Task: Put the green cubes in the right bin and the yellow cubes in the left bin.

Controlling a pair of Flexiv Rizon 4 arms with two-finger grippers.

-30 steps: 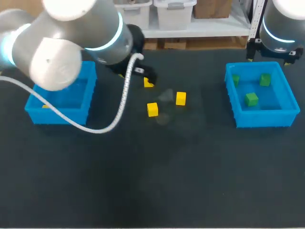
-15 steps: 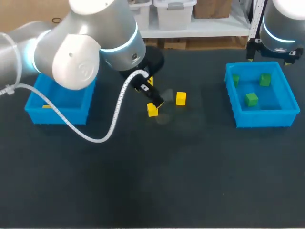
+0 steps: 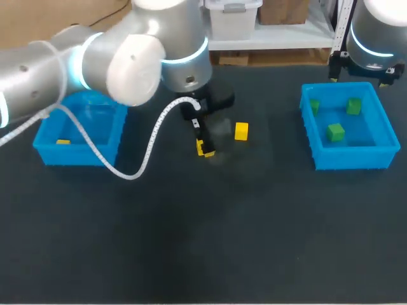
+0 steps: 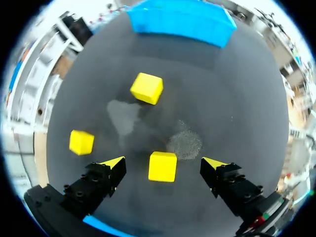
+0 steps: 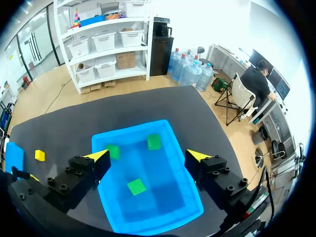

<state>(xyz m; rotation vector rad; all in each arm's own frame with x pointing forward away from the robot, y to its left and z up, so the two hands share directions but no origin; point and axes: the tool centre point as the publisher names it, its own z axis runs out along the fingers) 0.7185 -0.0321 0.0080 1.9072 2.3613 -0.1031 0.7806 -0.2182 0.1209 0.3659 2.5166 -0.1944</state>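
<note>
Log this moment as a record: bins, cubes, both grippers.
left bin: holds one yellow cube
right bin: holds three green cubes
loose yellow cubes: three on the table, between the bins
left gripper: open, low over the table, fingers either side of the nearest cube, not touching it
right gripper: open, empty, above the right bin
left to sort: the three loose yellow cubes

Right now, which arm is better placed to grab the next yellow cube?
Left. The left gripper hangs with open fingers either side of a yellow cube. The right gripper is over the right bin, far from the yellow cubes.
</note>
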